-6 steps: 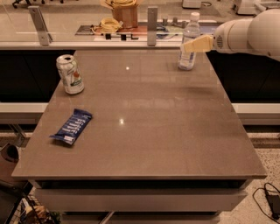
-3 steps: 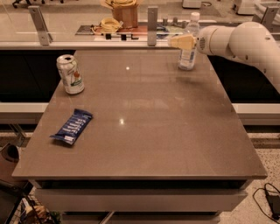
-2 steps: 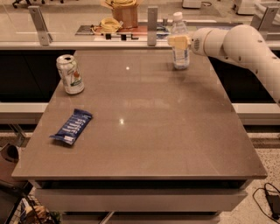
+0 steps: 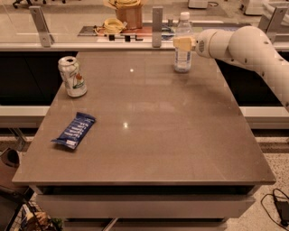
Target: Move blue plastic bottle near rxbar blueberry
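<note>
The blue plastic bottle point(image 4: 183, 61), clear with a white cap, stands upright at the far right of the table. My gripper point(image 4: 182, 43) reaches in from the right and is closing on the bottle at mid height, its yellowish fingers point(image 4: 180, 43) across the label. The bottle's base is at or just above the tabletop. The rxbar blueberry point(image 4: 74, 131), in a dark blue wrapper, lies flat near the table's left front, far from the bottle.
A green-and-white soda can point(image 4: 72, 76) stands at the left back of the grey table point(image 4: 153, 135). Behind the table runs a counter with metal posts point(image 4: 156, 20), yellow cable and a brown container point(image 4: 128, 11). My white arm point(image 4: 253, 45) spans the right back corner.
My gripper reached the bottle and has pushed it a little to the left along the table's far edge. The can and the bar have not moved.
</note>
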`<state>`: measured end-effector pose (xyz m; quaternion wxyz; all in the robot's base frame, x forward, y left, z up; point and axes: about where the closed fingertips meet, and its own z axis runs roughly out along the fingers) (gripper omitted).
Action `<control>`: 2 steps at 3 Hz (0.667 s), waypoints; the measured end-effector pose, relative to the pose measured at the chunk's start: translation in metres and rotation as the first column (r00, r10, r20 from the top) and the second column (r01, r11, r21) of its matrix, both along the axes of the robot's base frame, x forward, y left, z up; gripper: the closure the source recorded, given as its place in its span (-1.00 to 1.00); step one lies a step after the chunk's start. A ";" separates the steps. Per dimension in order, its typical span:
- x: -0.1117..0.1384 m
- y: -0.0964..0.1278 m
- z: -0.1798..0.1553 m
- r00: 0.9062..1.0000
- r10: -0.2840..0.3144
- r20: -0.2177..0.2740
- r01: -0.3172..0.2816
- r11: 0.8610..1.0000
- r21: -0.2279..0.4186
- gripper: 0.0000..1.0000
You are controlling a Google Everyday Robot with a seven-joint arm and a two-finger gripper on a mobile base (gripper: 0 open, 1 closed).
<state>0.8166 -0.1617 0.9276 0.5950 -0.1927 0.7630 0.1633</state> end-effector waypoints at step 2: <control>0.000 0.002 -0.001 1.000 0.003 -0.001 -0.003 1.000 0.000 1.00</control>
